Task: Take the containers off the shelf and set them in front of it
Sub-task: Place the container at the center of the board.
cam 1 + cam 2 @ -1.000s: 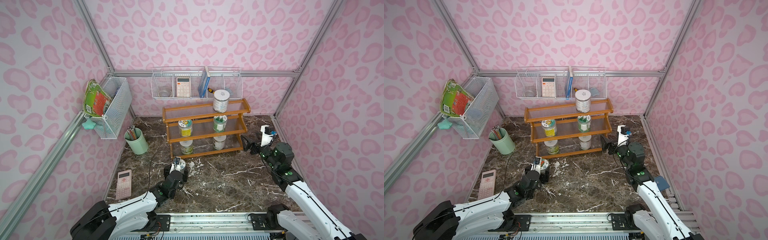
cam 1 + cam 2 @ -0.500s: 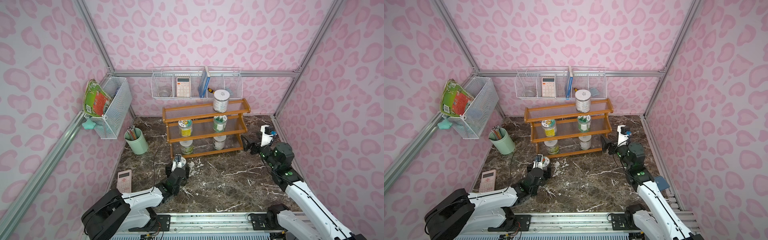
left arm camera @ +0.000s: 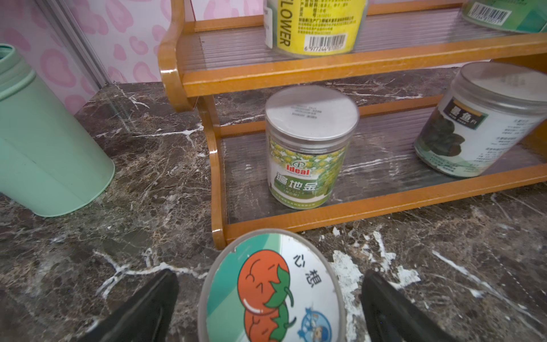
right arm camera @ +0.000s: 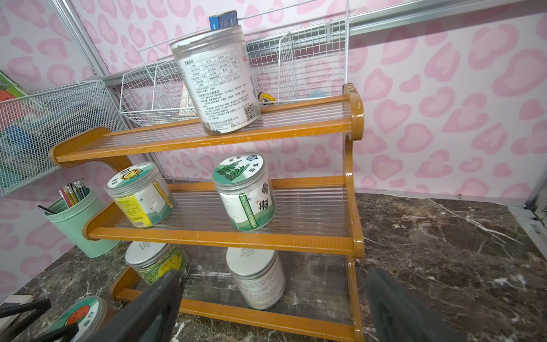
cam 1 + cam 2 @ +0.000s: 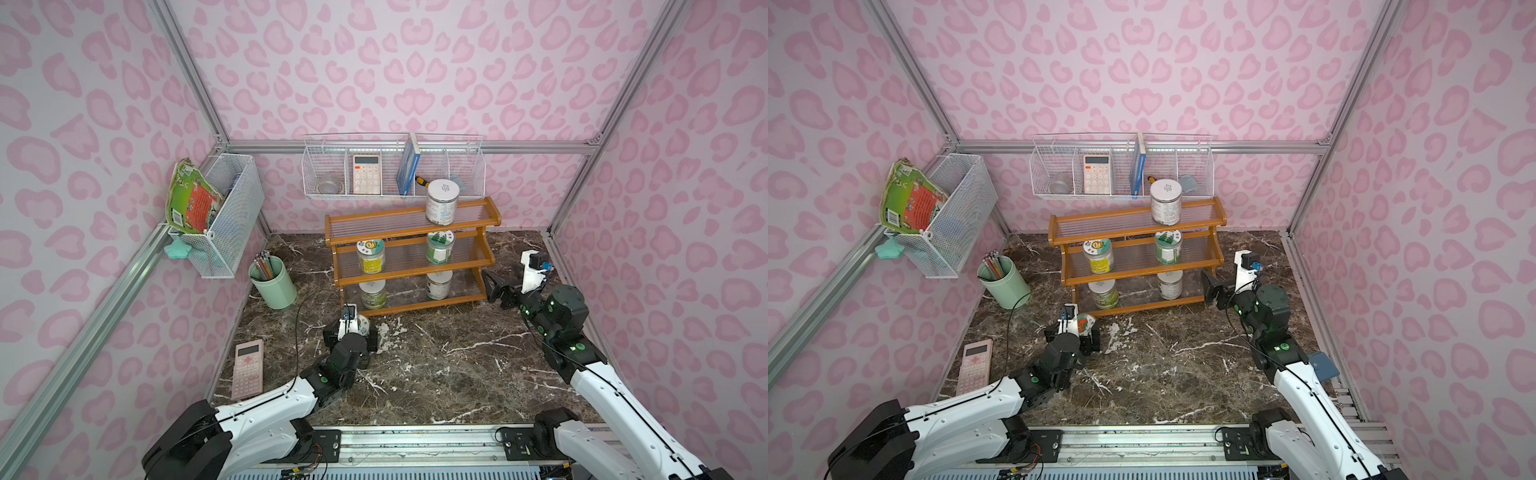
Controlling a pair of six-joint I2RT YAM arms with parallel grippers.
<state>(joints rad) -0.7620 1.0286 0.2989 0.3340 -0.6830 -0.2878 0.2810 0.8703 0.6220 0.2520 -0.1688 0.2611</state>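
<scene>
Here, my left end effector (image 5: 351,332) stands open either side of the tomato-lidded container (image 3: 272,296), set on the surface (image 5: 436,374) just in front of the shelf (image 5: 374,230). My right end effector (image 5: 1214,291), open, faces the five containers (image 5: 439,248) on its tiers, presumably for the next pick.
</scene>
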